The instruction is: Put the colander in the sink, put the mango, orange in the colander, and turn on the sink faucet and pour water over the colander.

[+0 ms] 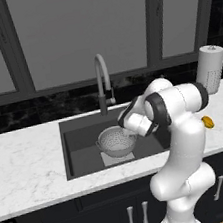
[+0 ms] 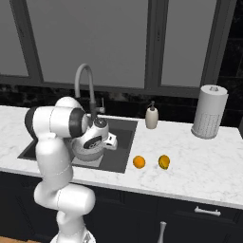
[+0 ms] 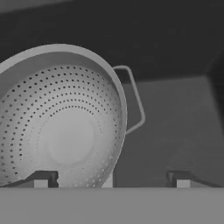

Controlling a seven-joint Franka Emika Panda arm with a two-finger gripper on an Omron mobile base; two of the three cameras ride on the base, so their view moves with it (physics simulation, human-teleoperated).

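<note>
Hand view first: the hand [image 3: 111, 178] hovers just above the colander [image 3: 61, 127], its two fingertips [image 3: 41, 178] spread wide with nothing between them; one tip sits over the bowl's near rim, the other over bare basin floor beside it. The colander stands upright on its foot inside the sink [image 1: 80, 143], on the lighter patch of the bottom, with one loop handle pointing away from the bowl. It looks like thin, stiff metal, light for its width and smooth, so a pinch on the rim wall or across a handle would hold best; the rounded body is too wide to span. By my judgement the first step is done and the fruit comes next.

Further out, on the white marble tabletop [image 2: 190, 156] to the right of the sink, the orange [image 2: 139, 162] and the mango [image 2: 164, 162] lie near each other but apart. Both look firm, small and apt to roll, so the hand should close across the middle from above. At the back edge stands the sink faucet [image 1: 103, 84], its spout arching over the basin
</note>
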